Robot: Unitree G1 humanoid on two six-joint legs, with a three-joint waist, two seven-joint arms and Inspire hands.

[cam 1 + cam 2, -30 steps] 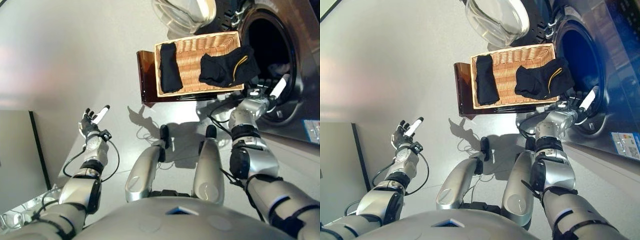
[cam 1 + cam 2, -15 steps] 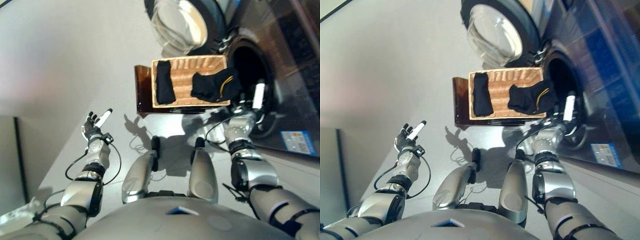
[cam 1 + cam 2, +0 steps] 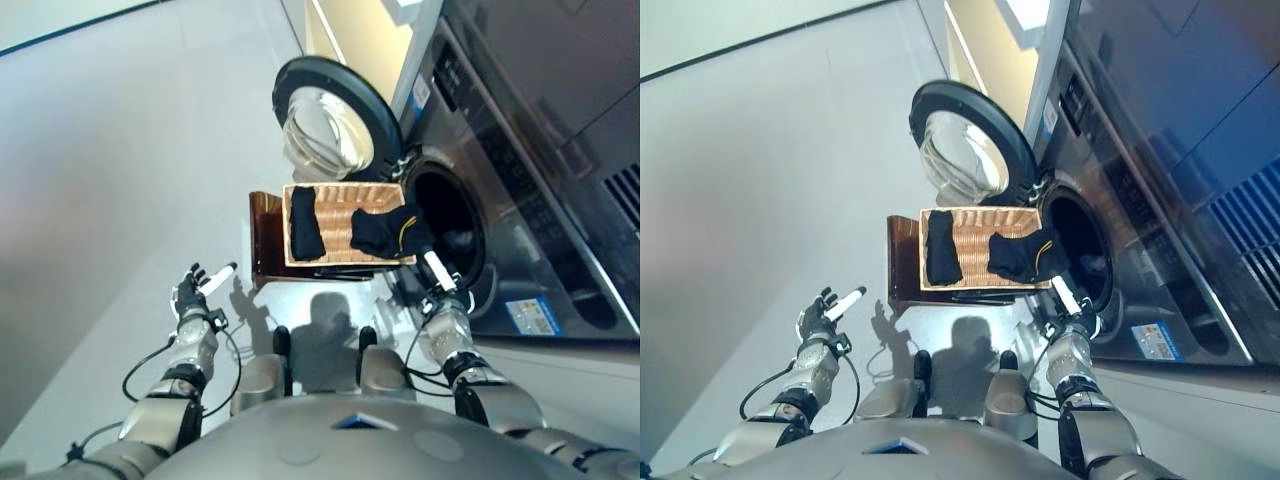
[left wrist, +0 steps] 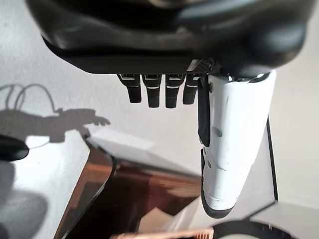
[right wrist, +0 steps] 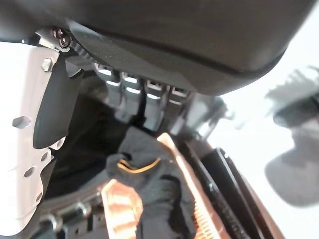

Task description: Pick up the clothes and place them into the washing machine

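Note:
A shallow wicker basket (image 3: 345, 261) rests on a dark brown box (image 3: 264, 236) in front of the washing machine's open drum (image 3: 452, 215). In it lie a folded black garment (image 3: 305, 222) on the left and a black garment with a yellow stripe (image 3: 385, 231) that hangs over the right rim toward the drum. My right hand (image 3: 441, 288) is open and empty, just below the basket's right corner by the drum; its wrist view shows the striped garment (image 5: 144, 172) past the fingers. My left hand (image 3: 195, 293) is open and empty, out over the floor to the left of the box.
The round glass door (image 3: 326, 122) stands swung open behind the basket. The machine's dark front panel (image 3: 530, 190) runs along the right. Pale floor (image 3: 120, 180) stretches to the left. The left wrist view shows the brown box (image 4: 124, 199) past the fingers.
The camera has moved, so the whole scene has shifted and looks farther off, with more of the machine in view. My left hand holds much the same pose, but my right hand has opened and turned; the clothes have not moved.

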